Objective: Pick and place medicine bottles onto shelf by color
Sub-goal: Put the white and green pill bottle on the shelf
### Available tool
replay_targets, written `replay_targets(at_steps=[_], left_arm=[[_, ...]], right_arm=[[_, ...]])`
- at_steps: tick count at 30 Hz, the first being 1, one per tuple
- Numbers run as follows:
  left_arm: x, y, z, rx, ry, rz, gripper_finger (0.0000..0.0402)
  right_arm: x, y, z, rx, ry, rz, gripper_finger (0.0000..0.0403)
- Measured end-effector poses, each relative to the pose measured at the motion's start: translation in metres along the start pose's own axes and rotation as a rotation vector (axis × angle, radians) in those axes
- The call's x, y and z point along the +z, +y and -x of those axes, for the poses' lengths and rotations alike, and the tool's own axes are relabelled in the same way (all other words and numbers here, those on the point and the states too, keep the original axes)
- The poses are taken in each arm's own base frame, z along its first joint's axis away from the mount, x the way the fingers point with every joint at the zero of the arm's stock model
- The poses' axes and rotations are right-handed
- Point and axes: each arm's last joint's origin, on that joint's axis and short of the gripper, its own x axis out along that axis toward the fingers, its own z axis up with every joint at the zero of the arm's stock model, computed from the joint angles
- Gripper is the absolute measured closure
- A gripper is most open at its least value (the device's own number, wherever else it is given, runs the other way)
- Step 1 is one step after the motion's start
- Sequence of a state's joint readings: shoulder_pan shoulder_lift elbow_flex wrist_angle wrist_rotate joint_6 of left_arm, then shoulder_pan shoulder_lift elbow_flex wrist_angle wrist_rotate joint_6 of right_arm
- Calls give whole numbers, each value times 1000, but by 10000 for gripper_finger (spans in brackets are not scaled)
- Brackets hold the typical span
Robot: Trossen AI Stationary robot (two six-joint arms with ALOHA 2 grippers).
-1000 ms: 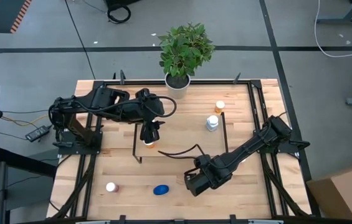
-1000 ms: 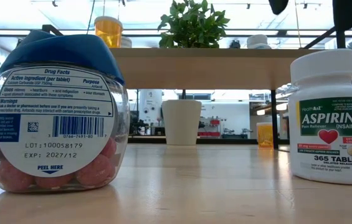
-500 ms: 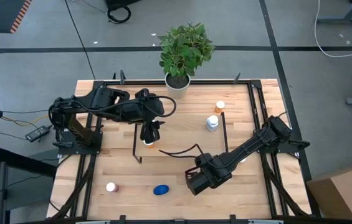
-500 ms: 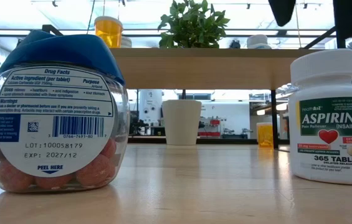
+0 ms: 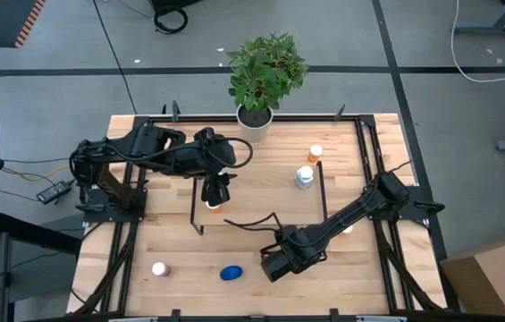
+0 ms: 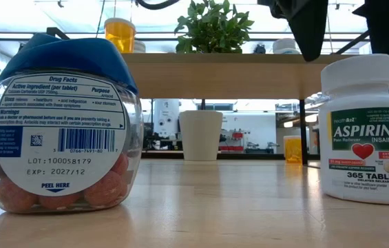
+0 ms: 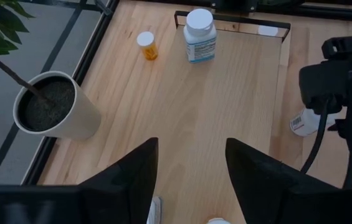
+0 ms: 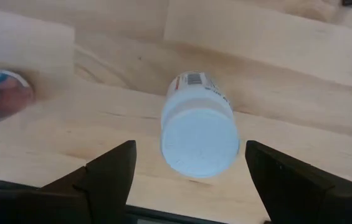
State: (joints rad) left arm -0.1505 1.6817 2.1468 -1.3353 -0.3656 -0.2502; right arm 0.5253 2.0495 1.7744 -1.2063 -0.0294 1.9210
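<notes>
Seen from above, a white-capped dark reddish bottle [image 5: 158,268] stands at the front left of the worktop [image 5: 261,291]. To its right lies the blue oval bottle [image 5: 230,273], whose blue cap and round reddish tablets fill the left of the low view.

Farther back, the left tool [image 5: 214,191] hangs over the left end of the shelf [image 5: 265,192]. Its fingers [image 7: 132,174] stand partway apart with nothing clamped between them. An orange bottle [image 5: 215,207] stands on the shelf just in front of the fingers, clear of them in the low view.

Right of the blue bottle, the right tool [image 5: 273,266] is low over the front of the worktop. Its fingers [image 8: 110,171] are spread wide on either side of an upright white aspirin bottle [image 8: 199,130], with a gap on each side.

Toward the shelf's right end stand a white bottle [image 5: 304,177] and, behind it, a small orange bottle [image 5: 315,153]. Another white bottle [image 7: 303,122] lies on the worktop past the shelf's right rail, close to the right arm.
</notes>
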Motion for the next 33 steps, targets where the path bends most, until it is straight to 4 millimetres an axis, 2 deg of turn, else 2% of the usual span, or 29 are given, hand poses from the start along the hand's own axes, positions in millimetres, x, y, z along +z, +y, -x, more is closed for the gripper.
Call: replay_targets(at_steps=[14,22,33], left_arm=[[0,0,0,0,0,-11,206],[0,0,0,0,0,-4,207],[0,0,0,-1,0,26,207]], right_arm=[[-1,1,0,8,8,11,107],[-1,-3,-23,-11,68,15,116],[4,-3,-25,-11,32,4,116]])
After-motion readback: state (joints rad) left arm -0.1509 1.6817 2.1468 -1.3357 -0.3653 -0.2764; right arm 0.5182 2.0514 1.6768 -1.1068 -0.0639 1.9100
